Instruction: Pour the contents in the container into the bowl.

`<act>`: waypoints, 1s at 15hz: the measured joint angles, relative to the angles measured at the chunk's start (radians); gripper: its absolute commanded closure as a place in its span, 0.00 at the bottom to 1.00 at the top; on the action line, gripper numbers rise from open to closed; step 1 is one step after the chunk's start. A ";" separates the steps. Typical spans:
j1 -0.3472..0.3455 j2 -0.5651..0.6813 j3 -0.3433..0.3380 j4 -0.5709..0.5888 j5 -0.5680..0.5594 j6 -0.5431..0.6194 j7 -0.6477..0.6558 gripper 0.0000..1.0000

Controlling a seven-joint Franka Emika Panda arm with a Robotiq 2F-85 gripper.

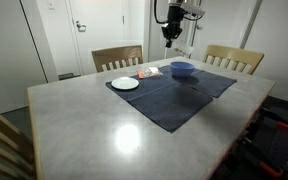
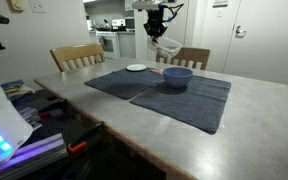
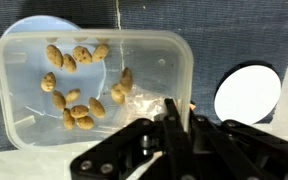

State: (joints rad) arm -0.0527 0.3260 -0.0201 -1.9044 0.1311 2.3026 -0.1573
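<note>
My gripper is shut on the rim of the clear plastic container and holds it in the air above the table, over the blue bowl. In the wrist view the jaws pinch the right wall of the container. It holds several brown nuts. The bowl's rim shows past the container's far left corner. In an exterior view the gripper hangs above and left of the bowl; the container is hard to make out there.
A white plate lies on the dark blue cloth, and it also shows in the wrist view and in an exterior view. A small orange-and-white item lies between plate and bowl. Wooden chairs stand behind the table.
</note>
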 measured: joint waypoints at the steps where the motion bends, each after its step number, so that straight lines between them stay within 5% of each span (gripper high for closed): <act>1: -0.004 0.000 0.006 0.002 0.016 0.000 -0.018 0.98; 7: -0.018 0.000 0.032 0.005 0.101 0.041 -0.133 0.98; 15: -0.112 0.010 0.114 -0.039 0.361 0.194 -0.457 0.98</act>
State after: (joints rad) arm -0.1644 0.3365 0.0936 -1.9436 0.4923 2.4968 -0.6144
